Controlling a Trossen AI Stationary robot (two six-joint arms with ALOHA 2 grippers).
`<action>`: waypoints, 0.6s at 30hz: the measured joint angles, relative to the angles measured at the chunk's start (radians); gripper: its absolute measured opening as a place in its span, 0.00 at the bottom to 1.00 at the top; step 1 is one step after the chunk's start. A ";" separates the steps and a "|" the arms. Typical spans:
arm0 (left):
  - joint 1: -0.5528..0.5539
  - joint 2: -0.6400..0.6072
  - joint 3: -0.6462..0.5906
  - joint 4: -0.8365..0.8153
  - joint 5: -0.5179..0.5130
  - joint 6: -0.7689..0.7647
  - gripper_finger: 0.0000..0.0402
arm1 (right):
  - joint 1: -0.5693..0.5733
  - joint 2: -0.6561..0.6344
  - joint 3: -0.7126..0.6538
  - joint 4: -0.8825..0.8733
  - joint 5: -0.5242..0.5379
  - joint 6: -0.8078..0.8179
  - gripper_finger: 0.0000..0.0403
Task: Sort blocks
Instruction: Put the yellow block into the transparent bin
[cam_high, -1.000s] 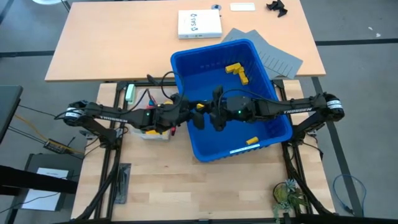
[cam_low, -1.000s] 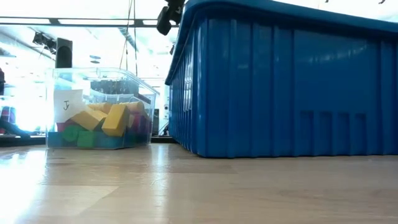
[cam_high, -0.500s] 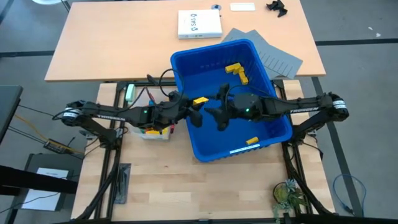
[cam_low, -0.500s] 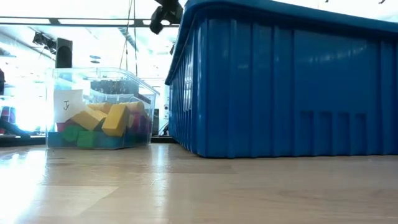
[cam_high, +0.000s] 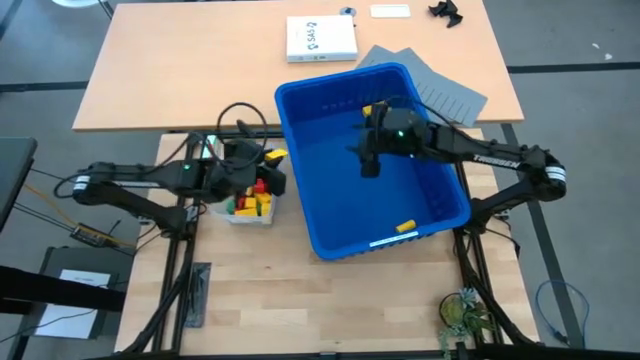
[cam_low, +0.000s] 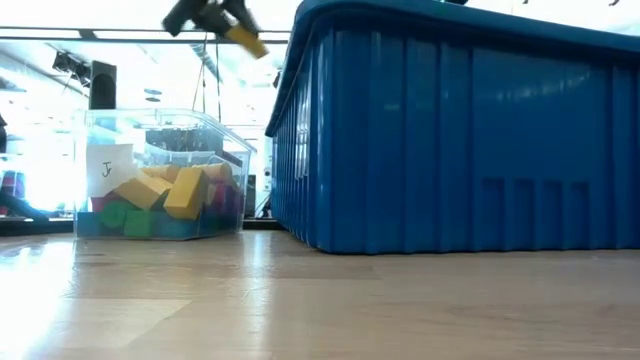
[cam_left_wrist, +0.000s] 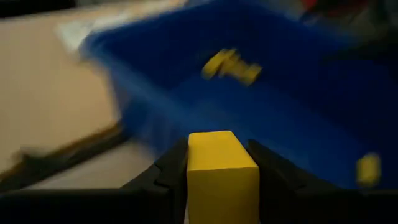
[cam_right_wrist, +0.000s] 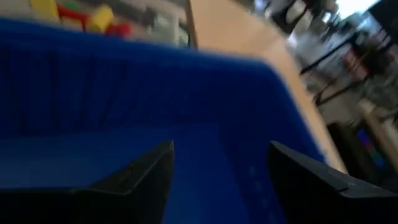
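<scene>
The left gripper hangs over the small clear tub, which stands on the table just left of the large blue bin; its jaws are closed on a yellow block, which fills the gap between the fingers. The tub already holds a heap of yellow, red and green blocks. The right gripper is inside the bin above its floor, jaws spread wide and holding nothing. More yellow blocks lie at the bin's far end, and one yellow block near its front wall.
</scene>
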 joint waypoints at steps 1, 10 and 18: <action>0.000 -0.009 -0.001 -0.077 0.000 -0.035 0.35 | -0.017 0.009 0.000 -0.014 -0.005 0.006 0.62; 0.054 0.004 -0.004 -0.516 0.026 -0.304 0.35 | -0.126 0.091 -0.001 -0.010 -0.006 0.003 0.59; 0.125 0.024 -0.091 -0.515 0.034 -0.278 0.67 | -0.250 0.206 -0.001 -0.062 -0.028 -0.029 0.64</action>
